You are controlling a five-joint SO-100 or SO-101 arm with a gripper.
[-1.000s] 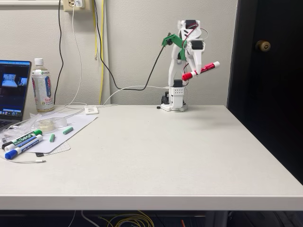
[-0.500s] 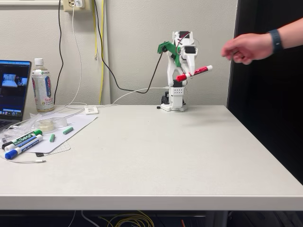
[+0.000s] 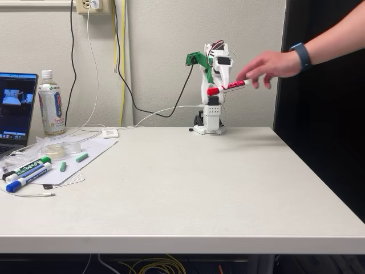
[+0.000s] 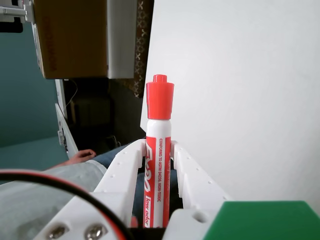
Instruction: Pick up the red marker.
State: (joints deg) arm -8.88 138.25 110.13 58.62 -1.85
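High above the table (image 3: 228,188), the fingers (image 4: 125,165) pinch the red marker (image 3: 228,87), its far end hidden by a person's hand (image 3: 268,64).

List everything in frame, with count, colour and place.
red marker: 1, red cap, white barrel, held up above the table's far side
table: 1, white, fills the foreground
green-capped marker: 1, table's left edge
blue-capped marker: 1, beside the green one
bottle: 1, clear with a white cap, far left by the wall
laptop: 1, screen lit, left edge
tape roll: 1, clear, on a white sheet
small green pieces: 2, on that sheet
cables: several, black, white, yellow, along the wall
door: 1, dark, at right
person's hand: 1, at the marker's tip, dark wristband
pincer: 1, white, shut on the marker
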